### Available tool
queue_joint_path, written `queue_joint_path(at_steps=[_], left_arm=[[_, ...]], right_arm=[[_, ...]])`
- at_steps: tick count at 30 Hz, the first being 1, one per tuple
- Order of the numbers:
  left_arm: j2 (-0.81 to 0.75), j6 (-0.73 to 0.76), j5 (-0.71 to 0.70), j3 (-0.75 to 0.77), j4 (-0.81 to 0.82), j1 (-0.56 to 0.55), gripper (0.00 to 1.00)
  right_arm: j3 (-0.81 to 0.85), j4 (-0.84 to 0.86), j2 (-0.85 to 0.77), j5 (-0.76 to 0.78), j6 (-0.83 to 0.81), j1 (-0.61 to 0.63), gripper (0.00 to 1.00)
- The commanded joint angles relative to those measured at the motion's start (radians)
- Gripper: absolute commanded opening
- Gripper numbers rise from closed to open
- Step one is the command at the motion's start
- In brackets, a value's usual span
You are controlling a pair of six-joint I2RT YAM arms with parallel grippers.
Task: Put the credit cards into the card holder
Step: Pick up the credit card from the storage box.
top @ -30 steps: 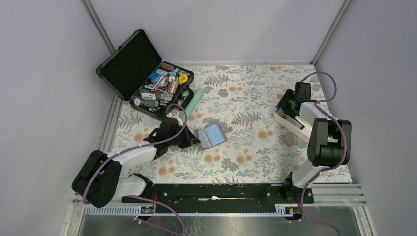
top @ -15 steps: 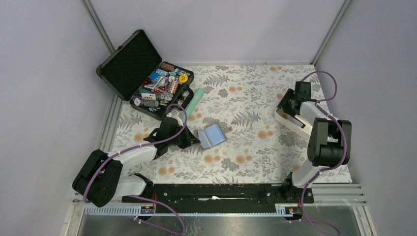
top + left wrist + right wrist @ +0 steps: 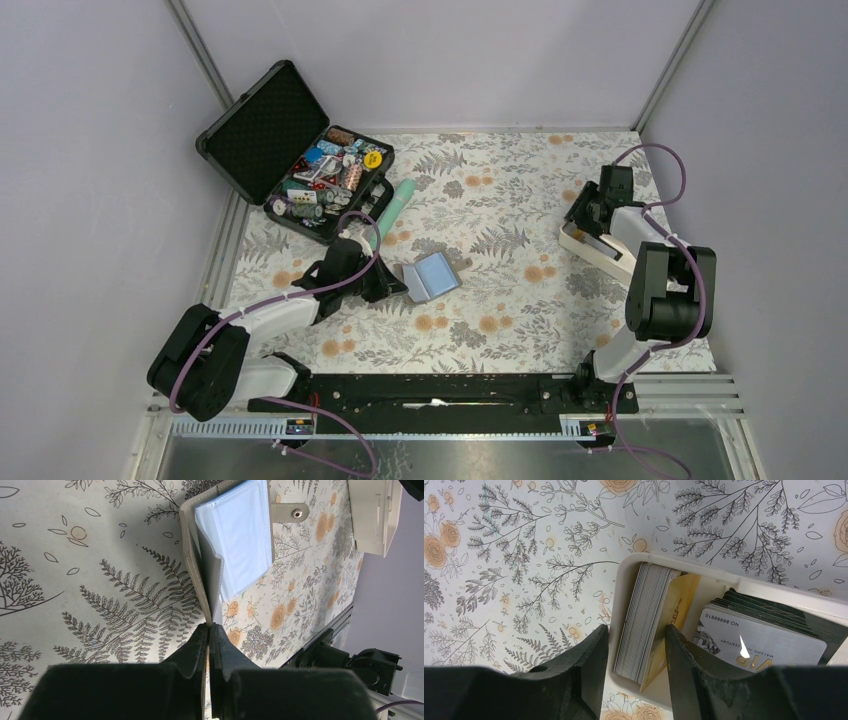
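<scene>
Bright, even light is cast from overhead; a soft shadow is thrown beside the card holder (image 3: pixel 235 540). Wrist-view foregrounds are rendered dark and blurred.

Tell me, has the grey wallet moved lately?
No. The card holder lies just as far from the mint-green tube as before, pinched by the left gripper.
</scene>
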Motion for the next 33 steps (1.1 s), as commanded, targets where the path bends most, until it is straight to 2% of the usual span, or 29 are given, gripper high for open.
queue_joint_path(at_steps=[1, 11, 33], left_arm=[[-0.006, 0.004, 0.02, 0.014, 0.062, 0.004, 0.0], [-0.021, 0.003, 0.018, 0.007, 0.059, 0.004, 0.0], [-0.025, 0.003, 0.024, -0.003, 0.062, 0.004, 0.0]], right_arm=[[0.037, 0.011, -0.06, 0.011, -0.012, 0.003, 0.27], [0.035, 0.005, -0.074, 0.011, -0.018, 0.003, 0.21], [0.037, 0.013, -0.032, 0.006, -0.014, 0.003, 0.27]])
